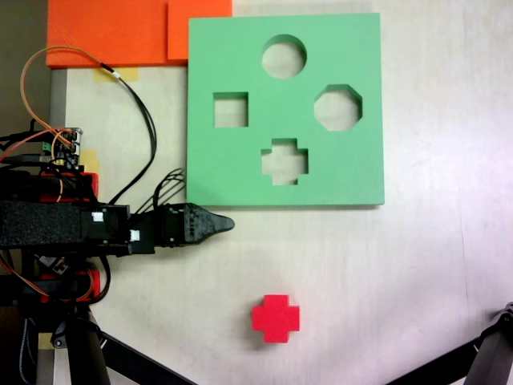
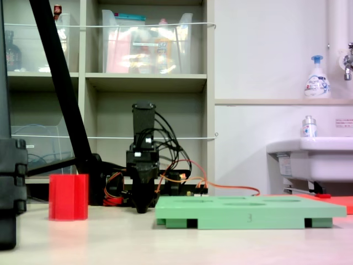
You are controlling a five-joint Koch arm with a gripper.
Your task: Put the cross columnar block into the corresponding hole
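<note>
The cross columnar block (image 1: 276,318) is bright red and stands upright on the bare table, below the green foam board (image 1: 240,48) in a fixed view. In another fixed view the block (image 2: 68,197) stands left of the arm. The corresponding hole (image 1: 284,161), a plus-shaped cutout, is in the board's lower middle, with round, square and octagonal cutouts around it. My gripper (image 1: 228,223) points right, just below the board's lower left corner, partly open with nothing in it. It hangs low over the table (image 2: 142,207), apart from the block.
Orange foam sheets (image 1: 112,32) lie at the top left, touching the board. The arm's base and loose cables (image 1: 48,160) fill the left edge. Black tripod legs (image 1: 120,353) cross the bottom corners. The board (image 2: 248,212) lies flat, with shelves and a sink (image 2: 314,154) behind.
</note>
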